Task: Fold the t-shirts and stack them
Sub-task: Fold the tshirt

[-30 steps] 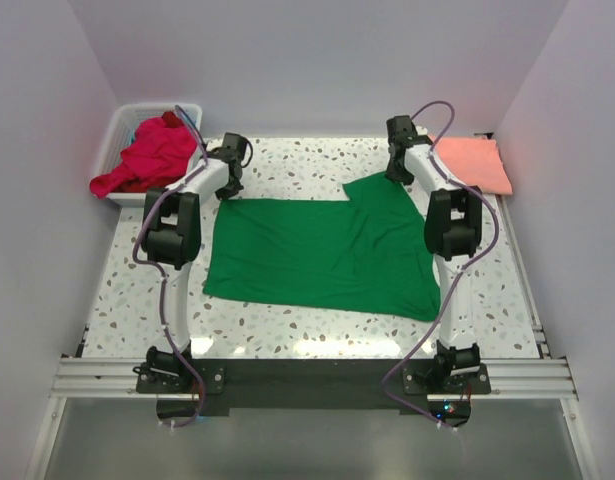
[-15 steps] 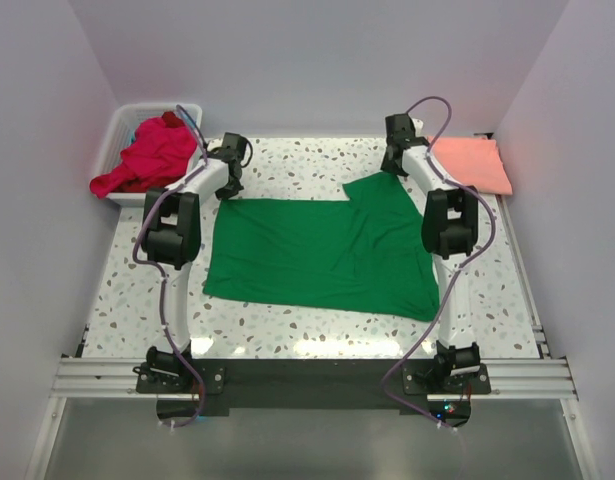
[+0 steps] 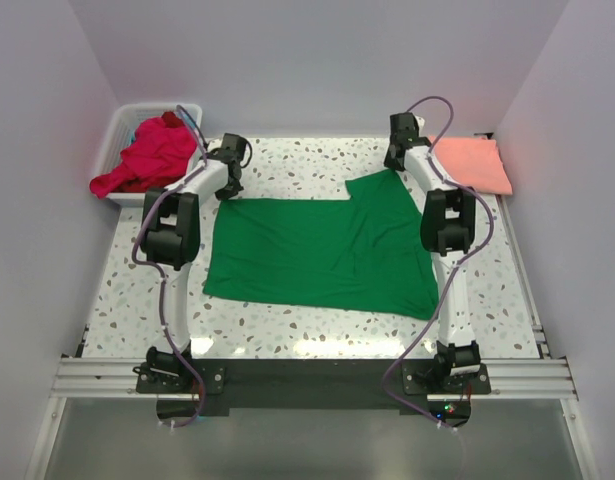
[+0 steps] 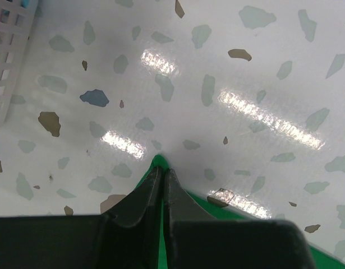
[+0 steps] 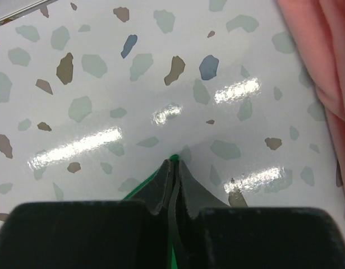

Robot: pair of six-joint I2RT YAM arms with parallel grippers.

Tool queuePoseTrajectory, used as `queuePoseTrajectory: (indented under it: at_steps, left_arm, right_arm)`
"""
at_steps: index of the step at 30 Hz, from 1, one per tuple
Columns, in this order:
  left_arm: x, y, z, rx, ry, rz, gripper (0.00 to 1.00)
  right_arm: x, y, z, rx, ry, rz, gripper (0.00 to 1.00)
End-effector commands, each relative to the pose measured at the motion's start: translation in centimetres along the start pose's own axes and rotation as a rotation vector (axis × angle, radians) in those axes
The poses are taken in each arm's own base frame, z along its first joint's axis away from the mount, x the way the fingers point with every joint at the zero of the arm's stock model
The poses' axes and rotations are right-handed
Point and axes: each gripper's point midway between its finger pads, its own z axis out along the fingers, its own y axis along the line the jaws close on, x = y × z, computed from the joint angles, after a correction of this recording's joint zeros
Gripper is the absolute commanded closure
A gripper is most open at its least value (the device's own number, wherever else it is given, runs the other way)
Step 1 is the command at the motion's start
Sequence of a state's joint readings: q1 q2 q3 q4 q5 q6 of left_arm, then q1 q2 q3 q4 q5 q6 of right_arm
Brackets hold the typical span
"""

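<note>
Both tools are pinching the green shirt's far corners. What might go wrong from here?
1. The left tool and right tool each hold only a sliver of the green shirt, so a corner may slip out on lifting.
2. The pink shirt lies close beside the right tool and might get dragged.

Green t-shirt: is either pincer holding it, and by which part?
Both. The left pincer is shut on the far left corner of the green t-shirt; the right pincer is shut on its far right corner.
</note>
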State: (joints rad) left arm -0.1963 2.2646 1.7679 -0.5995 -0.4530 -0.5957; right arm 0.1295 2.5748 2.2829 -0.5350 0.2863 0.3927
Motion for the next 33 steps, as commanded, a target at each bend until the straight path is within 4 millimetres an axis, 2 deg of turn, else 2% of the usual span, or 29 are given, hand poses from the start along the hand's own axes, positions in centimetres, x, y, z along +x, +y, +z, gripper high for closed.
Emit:
queuePoseTrajectory:
  at_steps: [1, 6, 12, 20, 22, 23, 33]
  left_arm:
    - [0.0, 0.6, -0.2, 0.014, 0.014, 0.002, 1.0]
    - [-0.6, 0.5, -0.3, 0.017, 0.004, -0.006, 1.0]
    - [-1.7, 0.5, -0.8, 0.02, -0.016, -0.021, 1.0]
    - [-3.4, 0.3, -2.5, 0.053, -0.059, -0.049, 1.0]
    - [-3.8, 0.2, -2.9, 0.062, -0.068, -0.053, 1.0]
    - [-3.9, 0.1, -3.0, 0.068, -0.067, -0.056, 1.0]
    - [-4.2, -0.1, -3.7, 0.091, -0.073, -0.057, 1.0]
  right_arm:
    - [-0.4, 0.0, -0.4, -0.018, 0.002, -0.01, 1.0]
    - [-0.7, -0.5, -1.5, -0.01, -0.003, -0.025, 1.0]
    - [-2.6, -0.8, -3.9, -0.012, -0.055, -0.024, 1.0]
    - [-5.7, -1.3, -8.4, -0.035, -0.138, -0.012, 1.0]
    - [-5.7, -1.4, -9.0, -0.037, -0.14, -0.016, 1.0]
    - [-6.6, -1.5, -10.1, -0.042, -0.161, -0.008, 1.0]
    - [-8.1, -2.1, -14.4, -0.072, -0.223, 0.005, 1.0]
